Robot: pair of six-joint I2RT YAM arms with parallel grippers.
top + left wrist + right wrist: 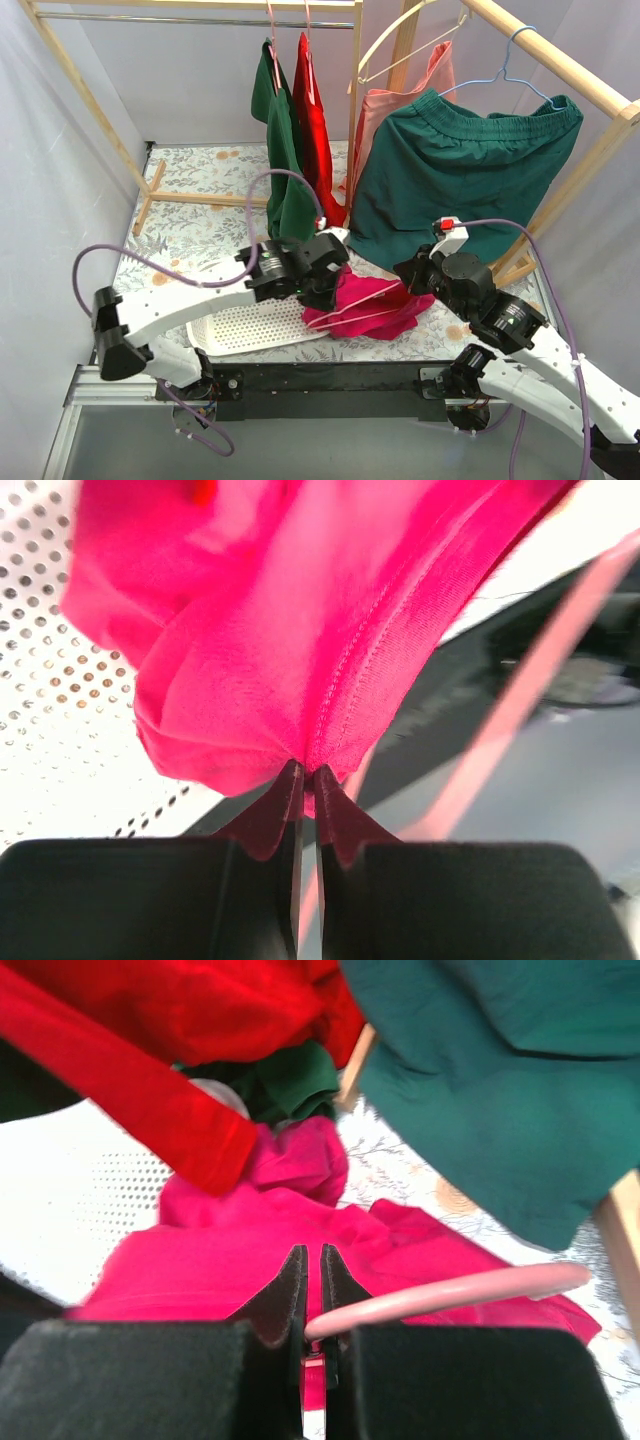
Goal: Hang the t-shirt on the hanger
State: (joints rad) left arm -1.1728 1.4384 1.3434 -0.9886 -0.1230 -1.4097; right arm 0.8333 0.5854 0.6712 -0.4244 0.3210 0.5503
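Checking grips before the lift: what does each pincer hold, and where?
Left pincer pinches the t-shirt at a fold beside a seam; right pincer grips the hanger on its curved wire.

No readable text, labels, brands or numbers visible anywhere.

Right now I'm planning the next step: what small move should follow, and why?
Probably raise the left gripper slightly, drawing the t-shirt toward the hanger: it is shut on a fold of the shirt, the right gripper is shut on the hanger's wire, and the shirt lies bunched beneath the wire.
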